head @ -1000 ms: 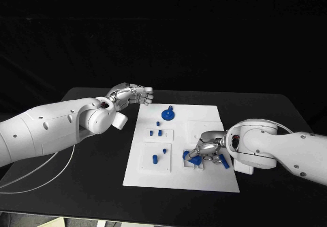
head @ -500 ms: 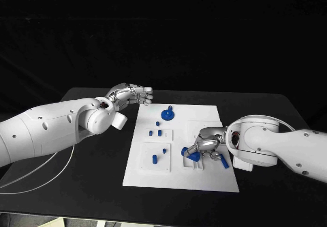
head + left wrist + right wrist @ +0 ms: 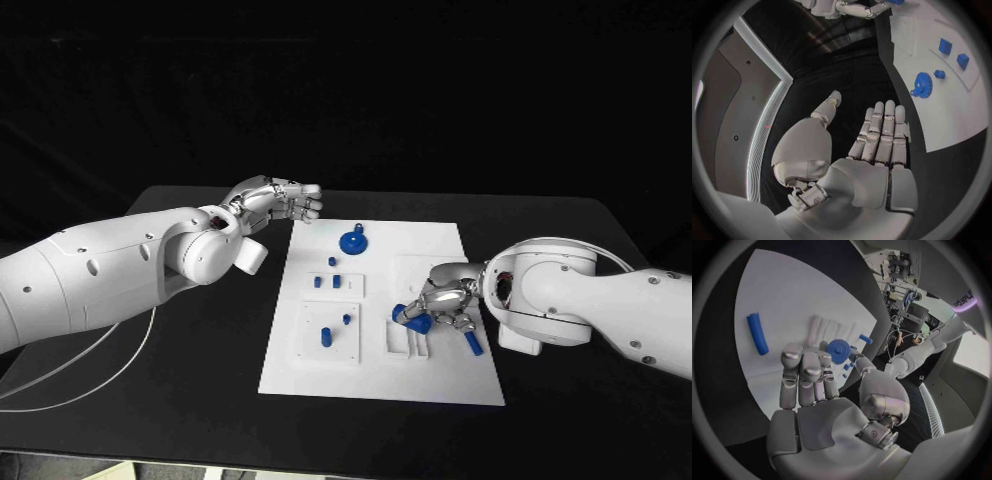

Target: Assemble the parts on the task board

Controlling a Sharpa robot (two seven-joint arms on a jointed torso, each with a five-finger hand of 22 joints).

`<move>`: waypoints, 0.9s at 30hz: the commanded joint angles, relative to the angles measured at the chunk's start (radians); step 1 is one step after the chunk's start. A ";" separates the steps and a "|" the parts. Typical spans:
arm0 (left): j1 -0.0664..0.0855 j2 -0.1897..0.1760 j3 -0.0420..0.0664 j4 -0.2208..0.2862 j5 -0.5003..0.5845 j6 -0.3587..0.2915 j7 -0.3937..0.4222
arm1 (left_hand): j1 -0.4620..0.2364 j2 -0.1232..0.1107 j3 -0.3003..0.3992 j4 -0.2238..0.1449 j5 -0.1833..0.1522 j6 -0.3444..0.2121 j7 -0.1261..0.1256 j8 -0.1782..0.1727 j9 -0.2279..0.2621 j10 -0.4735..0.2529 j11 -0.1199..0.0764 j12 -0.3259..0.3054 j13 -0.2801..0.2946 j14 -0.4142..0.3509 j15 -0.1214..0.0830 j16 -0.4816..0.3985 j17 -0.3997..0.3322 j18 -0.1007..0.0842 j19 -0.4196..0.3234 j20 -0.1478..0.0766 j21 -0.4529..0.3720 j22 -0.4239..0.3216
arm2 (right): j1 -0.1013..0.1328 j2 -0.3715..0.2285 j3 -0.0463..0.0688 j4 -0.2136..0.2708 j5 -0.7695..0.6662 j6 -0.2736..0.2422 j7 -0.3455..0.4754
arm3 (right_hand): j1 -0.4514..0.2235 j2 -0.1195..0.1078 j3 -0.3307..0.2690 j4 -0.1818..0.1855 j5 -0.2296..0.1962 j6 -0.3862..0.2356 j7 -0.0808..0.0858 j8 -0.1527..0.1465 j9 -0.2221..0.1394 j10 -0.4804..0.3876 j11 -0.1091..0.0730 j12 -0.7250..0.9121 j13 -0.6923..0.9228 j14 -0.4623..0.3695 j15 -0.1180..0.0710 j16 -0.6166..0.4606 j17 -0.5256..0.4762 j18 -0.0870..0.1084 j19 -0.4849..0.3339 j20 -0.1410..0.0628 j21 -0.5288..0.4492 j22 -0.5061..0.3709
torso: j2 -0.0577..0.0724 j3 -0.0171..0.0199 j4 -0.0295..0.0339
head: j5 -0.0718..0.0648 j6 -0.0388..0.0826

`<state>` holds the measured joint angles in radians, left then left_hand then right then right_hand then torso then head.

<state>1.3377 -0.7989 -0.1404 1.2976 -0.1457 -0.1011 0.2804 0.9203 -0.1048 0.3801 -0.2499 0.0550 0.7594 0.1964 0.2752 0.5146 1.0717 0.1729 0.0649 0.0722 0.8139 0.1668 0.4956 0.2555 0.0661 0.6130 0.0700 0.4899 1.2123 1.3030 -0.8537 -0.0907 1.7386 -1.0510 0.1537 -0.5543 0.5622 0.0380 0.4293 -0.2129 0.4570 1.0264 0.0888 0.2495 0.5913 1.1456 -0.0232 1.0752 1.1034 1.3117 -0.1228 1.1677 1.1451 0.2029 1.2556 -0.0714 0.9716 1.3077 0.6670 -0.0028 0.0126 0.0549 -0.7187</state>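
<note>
The white task board (image 3: 433,240) lies in the middle of the table. My right hand (image 3: 441,298) hovers over its right side and pinches a round blue part (image 3: 411,317) between thumb and fingertips; the right wrist view shows this part (image 3: 840,349) at the fingertips (image 3: 811,360). A blue rod (image 3: 473,343) lies loose on the board beside that hand, seen too in the wrist view as the rod (image 3: 757,333). A blue gear (image 3: 355,241) sits near the board's far end. My left hand (image 3: 280,201) hangs off the board's far left corner, holding nothing; its fingers (image 3: 882,130) are stretched out.
Small blue pieces (image 3: 330,281) stand in a raised plate left of centre, and two more parts (image 3: 335,330) sit in the plate nearer me. The left wrist view shows the gear (image 3: 922,82) and square pieces (image 3: 953,53). Black table (image 3: 577,230) surrounds the board.
My right hand has moved a little toward the board's far end, carrying the round blue part with it. The blue rod and my left hand have stayed where they were.
</note>
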 commanded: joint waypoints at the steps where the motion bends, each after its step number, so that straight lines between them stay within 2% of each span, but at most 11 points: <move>1: 0.001 0.001 0.001 0.003 -0.001 0.013 0.004 | -0.009 0.003 0.001 0.007 -0.003 -0.009 0.003 0.003 -0.001 -0.009 -0.001 0.004 -0.001 -0.005 0.002 -0.003 0.001 0.020 0.006 -0.001 -0.006 0.001 | 0.000 0.006 0.000 -0.001 -0.014 0.011 -0.018 | 0.002 0.005 0.002 -0.003 -0.003 0.009 -0.001 -0.001 -0.001 0.010 0.000 -0.004 0.001 0.001 -0.005 -0.001 0.001 0.059 -0.001 0.007 0.006 0.010 | 0.000 0.0000 -0.0004 | -0.001 0.000; 6: 0.001 0.001 0.001 0.003 -0.001 0.014 0.002 | -0.009 0.003 0.001 0.007 -0.003 -0.009 0.003 0.003 -0.001 -0.009 -0.001 0.004 -0.001 -0.005 0.002 -0.004 0.002 0.020 0.006 -0.001 -0.006 0.001 | 0.000 0.016 0.000 -0.014 -0.013 0.009 -0.020 | 0.001 0.004 0.001 -0.003 -0.003 0.009 -0.001 -0.001 -0.001 0.010 0.000 -0.004 0.001 0.001 -0.005 -0.001 0.001 0.059 -0.001 0.008 0.006 0.010 | 0.000 -0.0001 0.0007 | -0.002 0.001; 10: 0.001 -0.001 0.001 0.004 -0.001 0.014 0.000 | -0.009 0.002 0.001 0.007 -0.003 -0.009 0.003 0.003 -0.001 -0.009 -0.001 0.004 -0.001 -0.005 0.002 -0.004 0.002 0.020 0.006 -0.001 -0.006 0.001 | 0.000 0.024 -0.002 -0.021 -0.012 0.011 -0.021 | -0.006 0.002 -0.002 -0.005 -0.028 0.009 -0.001 -0.002 -0.003 0.011 0.000 -0.007 0.002 0.001 -0.005 -0.001 0.002 0.059 -0.002 0.008 0.006 0.009 | 0.000 -0.0001 0.0010 | -0.002 0.000; 22: 0.001 -0.003 0.000 0.005 -0.001 0.016 -0.003 | -0.011 0.002 0.001 0.009 -0.003 -0.009 0.003 0.004 -0.002 -0.009 -0.001 0.004 -0.001 -0.005 0.002 -0.004 0.002 0.020 0.006 -0.001 -0.007 0.002 | -0.001 0.041 -0.017 -0.033 -0.025 0.024 -0.024 | -0.017 -0.008 -0.007 -0.006 -0.046 0.009 -0.001 -0.004 -0.005 0.011 0.000 -0.010 0.004 0.001 -0.006 -0.002 0.002 0.059 -0.003 0.007 0.005 0.008 | 0.000 -0.0001 0.0009 | -0.001 -0.004; 27: 0.001 -0.003 0.000 0.005 -0.001 0.017 -0.005 | -0.011 0.002 0.001 0.009 -0.003 -0.010 0.003 0.004 -0.002 -0.009 -0.001 0.004 -0.001 -0.005 0.003 -0.004 0.002 0.020 0.006 -0.001 -0.007 0.002 | -0.003 0.045 -0.021 -0.031 -0.019 0.033 -0.018 | -0.028 -0.010 -0.018 -0.012 -0.036 0.009 -0.001 -0.005 -0.006 0.011 -0.001 -0.012 0.006 0.000 -0.006 -0.002 0.003 0.059 -0.004 0.007 0.005 0.008 | 0.000 0.0001 0.0006 | 0.000 -0.005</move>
<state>1.3379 -0.8020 -0.1407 1.2999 -0.1457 -0.0990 0.2735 0.9204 -0.1048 0.3829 -0.2471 0.0551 0.7594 0.1964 0.2752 0.5134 1.0718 0.1729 0.0649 0.0722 0.8139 0.1668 0.4956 0.2570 0.0749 0.6130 0.0701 0.4859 1.2130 1.3054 -0.8114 -0.1073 1.7053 -1.0648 0.1569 -0.5754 0.5437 0.0301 0.4179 -0.2241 0.4144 1.0342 0.0891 0.2480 0.5905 1.1527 -0.0234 1.0669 1.1092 1.3137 -0.1209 1.1678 1.1469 0.2031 1.2522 -0.0677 0.9717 1.3076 0.6673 -0.0031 0.0133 0.0540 -0.7229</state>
